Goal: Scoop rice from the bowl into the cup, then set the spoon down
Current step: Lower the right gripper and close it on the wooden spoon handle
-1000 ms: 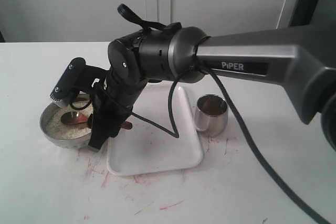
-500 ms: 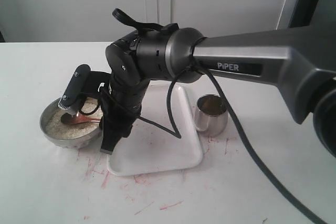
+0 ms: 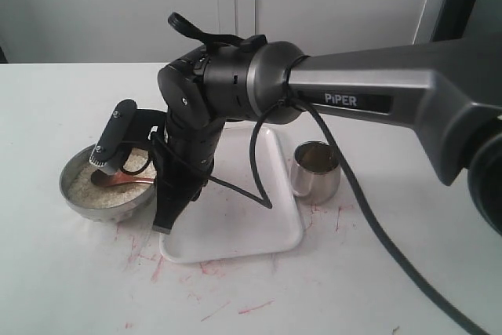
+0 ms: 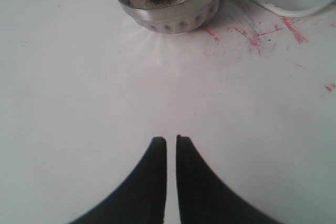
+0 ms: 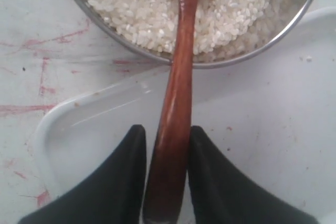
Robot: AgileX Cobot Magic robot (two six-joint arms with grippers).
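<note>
The steel bowl (image 3: pixel 82 203) sits at the left and holds rice (image 3: pixel 85 185). The reddish-brown spoon (image 3: pixel 116 179) lies with its scoop in the rice. Its handle (image 5: pixel 178 87) runs over the bowl rim (image 5: pixel 236 59) and between the fingers of my right gripper (image 5: pixel 165 129), which is closing on it above the white tray. In the exterior view the right gripper (image 3: pixel 163 221) points down beside the bowl. The steel cup (image 3: pixel 316 169) stands right of the tray. My left gripper (image 4: pixel 171 139) is slightly open with nothing in it, well short of the bowl (image 4: pixel 173 11).
The flat white tray (image 3: pixel 235 229) lies between bowl and cup. My right arm and its cable (image 3: pixel 369 217) stretch over the tray and past the cup. Red marks stain the tabletop (image 3: pixel 251 305) around the tray.
The right gripper has tipped and sunk lower beside the bowl, hiding the handle's end. The spoon's scoop has stayed in the rice, shifting only a little.
</note>
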